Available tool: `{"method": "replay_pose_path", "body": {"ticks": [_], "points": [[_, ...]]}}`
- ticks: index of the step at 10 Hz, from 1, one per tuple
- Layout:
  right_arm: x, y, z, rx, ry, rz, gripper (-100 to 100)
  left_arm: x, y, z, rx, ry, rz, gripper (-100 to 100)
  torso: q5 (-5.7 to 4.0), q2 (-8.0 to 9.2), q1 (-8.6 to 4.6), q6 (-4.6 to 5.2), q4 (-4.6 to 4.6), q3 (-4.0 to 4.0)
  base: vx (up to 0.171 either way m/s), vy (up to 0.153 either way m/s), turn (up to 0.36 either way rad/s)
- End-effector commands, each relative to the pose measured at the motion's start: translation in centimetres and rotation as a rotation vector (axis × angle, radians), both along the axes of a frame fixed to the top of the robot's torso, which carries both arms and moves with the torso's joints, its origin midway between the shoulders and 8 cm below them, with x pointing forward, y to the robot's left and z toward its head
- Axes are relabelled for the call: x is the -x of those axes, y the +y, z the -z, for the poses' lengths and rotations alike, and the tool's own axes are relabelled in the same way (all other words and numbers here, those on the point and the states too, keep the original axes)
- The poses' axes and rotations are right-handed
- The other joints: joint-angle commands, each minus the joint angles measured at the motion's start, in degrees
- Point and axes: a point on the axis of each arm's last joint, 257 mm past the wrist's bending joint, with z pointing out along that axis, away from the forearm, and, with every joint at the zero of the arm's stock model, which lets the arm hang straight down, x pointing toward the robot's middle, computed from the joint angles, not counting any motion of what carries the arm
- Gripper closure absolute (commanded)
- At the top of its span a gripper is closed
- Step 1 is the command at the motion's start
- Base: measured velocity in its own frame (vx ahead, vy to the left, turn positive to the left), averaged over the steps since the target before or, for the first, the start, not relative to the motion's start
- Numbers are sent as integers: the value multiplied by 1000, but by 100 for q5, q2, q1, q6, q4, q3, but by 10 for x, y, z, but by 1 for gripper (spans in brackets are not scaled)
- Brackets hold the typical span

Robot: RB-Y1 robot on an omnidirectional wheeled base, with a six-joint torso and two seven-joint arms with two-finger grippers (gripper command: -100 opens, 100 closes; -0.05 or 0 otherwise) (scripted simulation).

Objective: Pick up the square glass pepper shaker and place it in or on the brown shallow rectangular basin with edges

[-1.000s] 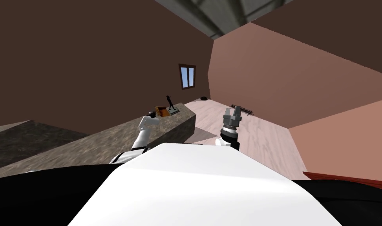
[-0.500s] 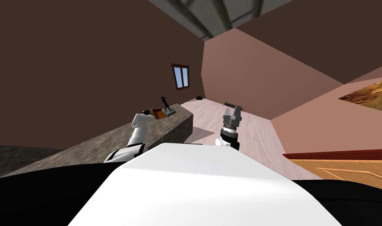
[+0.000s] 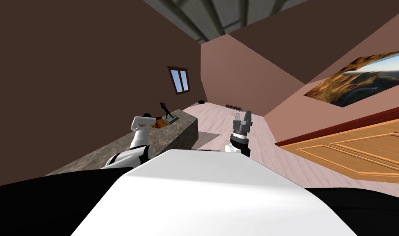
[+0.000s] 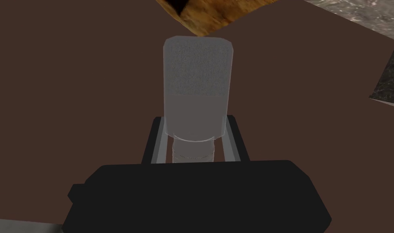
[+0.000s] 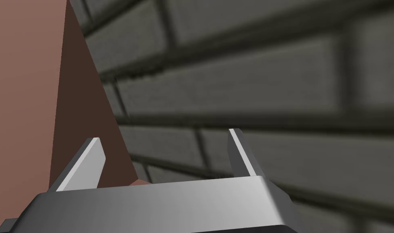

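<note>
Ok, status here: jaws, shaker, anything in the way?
Left gripper jaws shut on grey translucent square shaker. Right gripper jaws open, empty. Brown shallow rectangular basin close ahead on speckled stone counter. Black figurine beyond basin, likely clear.

Our right gripper [image 5: 165,135]: jaws spread wide, unloaded. Two thin blade fingers [image 5: 84,166] rise from grey body [image 5: 159,206] at their roots, tips leaning slightly inward. We see inner faces lit pale grey, outer edges darker. Fingers touch nothing, well apart.
</note>
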Motion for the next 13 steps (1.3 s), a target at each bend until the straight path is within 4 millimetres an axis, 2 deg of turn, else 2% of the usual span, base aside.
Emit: {"method": "replay_pose_path", "body": {"ticks": [1,4,6,7,11,12,13], "points": [[0,0,0,0,0,0,0,6,8,3,24,20,-24,100,0,0,0,0,0,0,-55,83,-289],[0,0,0,0,0,0,0,17,18,3,63,60,-59,100,1,-6,17,0,-1,-3,-40,115,-257],[0,0,0,0,0,0,0,17,18,1,65,60,-61,100,0,-8,22,-1,-1,-4,-26,83,-147],[0,0,0,0,0,0,0,17,18,0,64,62,-62,-100,0,-11,-4,-8,-4,-7,0,0,0],[0,0,0,0,0,0,0,17,18,0,64,62,-61,-100,-7,-18,-24,-8,-5,-10,0,0,0],[0,0,0,0,0,0,0,17,18,0,64,62,-61,0,-7,-18,-24,-8,-5,-10,0,0,0],[0,0,0,0,0,0,0,18,19,-12,63,61,-67,-100,-7,-18,-24,-8,-5,-10,-11,4,-31]]}}
